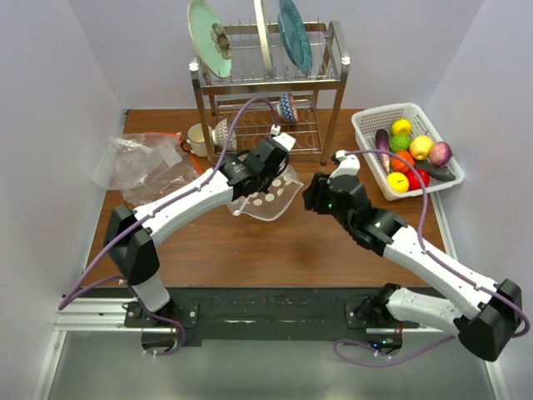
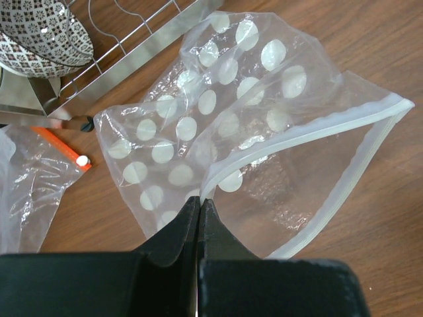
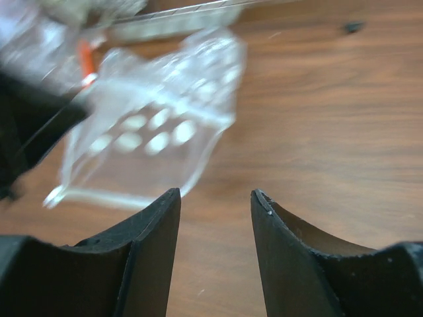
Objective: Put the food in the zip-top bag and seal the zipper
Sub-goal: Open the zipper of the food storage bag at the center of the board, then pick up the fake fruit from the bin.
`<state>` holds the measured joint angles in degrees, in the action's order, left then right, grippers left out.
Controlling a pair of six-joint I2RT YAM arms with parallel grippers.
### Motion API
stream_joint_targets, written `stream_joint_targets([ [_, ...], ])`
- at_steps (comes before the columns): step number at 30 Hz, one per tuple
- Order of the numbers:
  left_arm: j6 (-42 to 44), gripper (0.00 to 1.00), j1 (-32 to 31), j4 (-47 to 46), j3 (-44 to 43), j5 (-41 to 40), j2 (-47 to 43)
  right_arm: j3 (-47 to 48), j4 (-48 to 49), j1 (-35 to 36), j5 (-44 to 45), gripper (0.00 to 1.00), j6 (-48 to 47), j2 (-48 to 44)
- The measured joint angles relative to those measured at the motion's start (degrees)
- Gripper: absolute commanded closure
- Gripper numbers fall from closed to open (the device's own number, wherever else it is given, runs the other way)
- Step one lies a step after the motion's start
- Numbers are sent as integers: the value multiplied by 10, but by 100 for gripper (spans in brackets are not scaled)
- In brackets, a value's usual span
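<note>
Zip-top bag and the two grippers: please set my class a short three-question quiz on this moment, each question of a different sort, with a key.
1. Which thing is the left gripper shut on?
A. the zip-top bag
B. a plate
C. a mug

2. True or false: the right gripper is shut on a toy fruit.

3. Fill the gap: the food lies in the white ___, at the right side of the table.

Key
1. A
2. False: its fingers stand apart with nothing between them.
3. basket
</note>
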<state>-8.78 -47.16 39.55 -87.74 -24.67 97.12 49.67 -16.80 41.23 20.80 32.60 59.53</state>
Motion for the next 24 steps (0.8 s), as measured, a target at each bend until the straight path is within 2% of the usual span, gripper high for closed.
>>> stream_joint_targets([
  [6, 5, 100, 2, -43, 33, 13, -11, 38, -27, -171, -14, 50, -27, 29],
  [12, 9, 100, 3, -79, 88, 35, -37, 68, -31, -305, -39, 49, -36, 76],
  [19, 9, 100, 3, -110, 118, 50, -54, 125, -31, -376, -23, 43, -62, 171],
  [21, 9, 100, 3, -117, 125, 50, -60, 143, -35, -398, -22, 34, -69, 196],
  [24, 9, 100, 3, -123, 131, 53, -67, 177, -44, -429, -22, 30, -77, 235],
])
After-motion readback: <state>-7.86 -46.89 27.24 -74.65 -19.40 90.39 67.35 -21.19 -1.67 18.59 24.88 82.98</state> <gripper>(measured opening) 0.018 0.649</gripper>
